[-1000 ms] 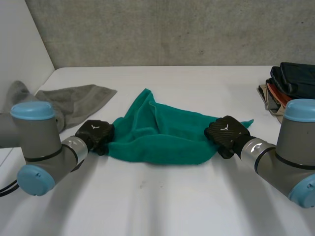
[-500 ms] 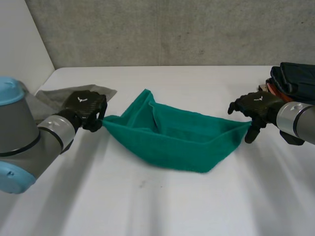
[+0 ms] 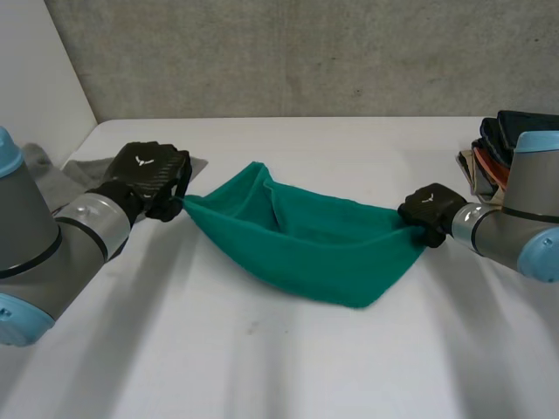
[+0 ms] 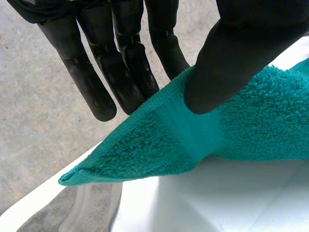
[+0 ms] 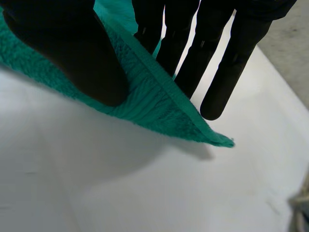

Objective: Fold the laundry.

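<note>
**Teal towel pinched at both ends, slung over the table**

The teal towel hangs stretched between the two hands above the middle of the white table, folded along its length so that it forms a shallow trough. Its upper edge rises to a peak nearer the left hand, then slopes down to the right hand, and its lower fold sags toward the tabletop; whether that fold touches the surface cannot be told.

The left hand clamps the towel's left corner. In the left wrist view its thumb presses the woven border against the straight fingers behind it, and the corner tip pokes out past the grip.

The right hand clamps the opposite corner in the same way: its thumb lies on top of the terry and its fingers back it from the far side, with the pointed tip free beyond them.

A grey cloth lies crumpled on the table behind the left hand. A stack of folded clothes sits at the table's right edge, behind the right arm.
</note>
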Controlling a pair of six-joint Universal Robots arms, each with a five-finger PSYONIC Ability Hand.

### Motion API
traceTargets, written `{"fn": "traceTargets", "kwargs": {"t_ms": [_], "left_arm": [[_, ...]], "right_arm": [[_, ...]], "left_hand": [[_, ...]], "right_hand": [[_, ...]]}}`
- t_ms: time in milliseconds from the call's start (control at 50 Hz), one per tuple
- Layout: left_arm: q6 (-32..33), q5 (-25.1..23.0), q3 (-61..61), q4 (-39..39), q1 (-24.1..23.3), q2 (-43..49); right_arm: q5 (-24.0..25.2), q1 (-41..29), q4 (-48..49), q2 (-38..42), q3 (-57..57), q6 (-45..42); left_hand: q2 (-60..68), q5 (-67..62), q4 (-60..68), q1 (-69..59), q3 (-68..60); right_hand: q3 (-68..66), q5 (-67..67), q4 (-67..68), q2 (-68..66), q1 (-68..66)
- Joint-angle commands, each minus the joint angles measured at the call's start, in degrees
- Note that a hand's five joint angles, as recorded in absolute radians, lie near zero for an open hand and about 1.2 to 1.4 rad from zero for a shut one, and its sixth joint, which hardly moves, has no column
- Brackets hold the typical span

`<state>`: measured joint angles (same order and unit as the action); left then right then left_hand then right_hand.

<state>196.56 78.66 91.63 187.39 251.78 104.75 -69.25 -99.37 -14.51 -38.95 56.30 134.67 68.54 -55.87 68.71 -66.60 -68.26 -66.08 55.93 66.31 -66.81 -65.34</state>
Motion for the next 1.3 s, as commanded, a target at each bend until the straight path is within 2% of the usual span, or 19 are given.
{"fn": "traceTargets", "kwargs": {"t_ms": [20, 160, 220, 320, 420, 500, 580, 720, 820, 860, 920, 960, 1020, 1060, 1180, 1300], "left_arm": [[0.4, 1.3, -2.2, 0.1, 0.4, -4.4], [0.2, 3.3, -7.1, 0.1, 0.7, -12.4], [0.4, 3.9, -9.5, -0.2, 0.8, -15.9], [0.7, 4.2, -12.5, -1.2, 1.6, -20.0], [0.8, 3.8, -14.5, -5.6, 4.9, -22.7], [0.8, 3.6, -14.2, -8.4, 5.6, -21.8], [0.9, 3.6, -13.2, -8.8, 5.6, -16.1], [3.8, 3.8, -15.3, -7.8, 5.6, -3.4], [9.4, 4.2, -26.6, -1.6, 3.7, 8.5], [10.2, 4.2, -31.1, 1.4, 3.2, 11.4], [10.4, 4.1, -39.8, 10.1, 2.7, 15.8], [10.0, 4.3, -44.9, 18.2, 2.7, 17.1], [9.5, 4.7, -48.0, 25.4, 2.5, 17.4], [9.0, 5.3, -49.1, 29.2, 2.3, 17.3], [8.7, 9.9, -46.4, 27.9, 2.1, 17.2], [8.6, 10.2, -34.8, 26.7, 2.7, 16.1]], "right_arm": [[-2.6, 0.8, 6.9, -8.7, 2.2, 3.9], [-1.2, 3.2, 6.5, -29.7, 6.6, 10.9], [-1.1, 4.6, 4.2, -34.9, 6.5, 10.2], [-0.4, 12.4, -1.9, -43.8, 4.1, 9.3], [1.6, 15.2, -4.8, -48.8, 3.3, 9.3], [4.4, 14.6, -6.0, -48.1, 4.7, 9.4], [4.1, 10.8, -6.2, -44.5, 5.3, 9.4], [-2.7, 7.1, -5.6, -30.7, 1.9, 8.0], [-6.4, 5.2, -3.5, -22.1, -4.9, 7.2], [-8.3, 2.9, 0.7, -19.0, -8.9, 8.5], [-10.4, 0.7, 8.6, -17.2, -13.0, 11.5], [-12.2, -0.1, 20.4, -17.0, -15.2, 14.7], [-14.6, -0.4, 35.2, -17.2, -16.0, 15.6], [-15.2, -0.7, 40.1, -17.3, -16.0, 15.6], [-14.2, -1.8, 40.5, -18.1, -14.4, 15.6], [-11.8, -1.8, 40.4, -18.4, -7.3, 15.8]], "left_hand": [[11.5, -14.1, 11.3, -13.4, -11.7], [11.5, -14.1, 11.3, -13.4, -11.7], [11.5, -14.1, 11.3, -13.4, -11.7], [11.5, -14.1, 11.3, -13.4, -11.7], [11.5, -14.1, 11.3, -13.4, -11.7], [11.5, -14.1, 11.3, -13.4, -11.7], [11.5, -14.1, 11.3, -13.4, -11.7], [11.5, -14.1, 11.3, -13.4, -11.7], [11.5, -14.1, 11.3, -13.4, -11.7], [11.5, -14.1, 11.3, -13.4, -11.7], [11.5, -14.1, 11.3, -13.4, -11.7], [11.5, -14.1, 11.3, -13.4, -11.7], [11.5, -14.1, 11.3, -13.4, -11.7], [11.5, -14.1, 11.3, -13.4, -11.7], [11.5, -14.1, 11.3, -13.4, -11.7], [11.5, -14.1, 11.3, -13.4, -11.7]], "right_hand": [[-13.9, 14.1, 13.7, -13.2, -14.7], [-13.9, 14.1, 13.7, -13.2, -14.7], [-13.9, 14.1, 13.7, -13.2, -14.7], [-13.9, 14.1, 13.7, -13.2, -14.7], [-13.9, 14.1, 13.7, -13.2, -14.7], [-13.9, 14.1, 13.7, -13.2, -14.7], [-13.9, 14.1, 13.7, -13.2, -14.7], [-13.9, 14.1, 13.7, -13.2, -14.7], [-13.9, 14.1, 13.7, -13.2, -14.7], [-13.9, 14.1, 13.7, -13.2, -14.7], [-13.9, 14.1, 13.7, -13.2, -14.7], [-13.9, 14.1, 13.7, -13.2, -14.7], [-13.9, 14.1, 13.7, -13.2, -14.7], [-13.9, 14.1, 13.7, -13.2, -14.7], [-13.9, 14.1, 13.7, -13.2, -14.7], [-13.9, 14.1, 13.7, -13.2, -14.7]]}}
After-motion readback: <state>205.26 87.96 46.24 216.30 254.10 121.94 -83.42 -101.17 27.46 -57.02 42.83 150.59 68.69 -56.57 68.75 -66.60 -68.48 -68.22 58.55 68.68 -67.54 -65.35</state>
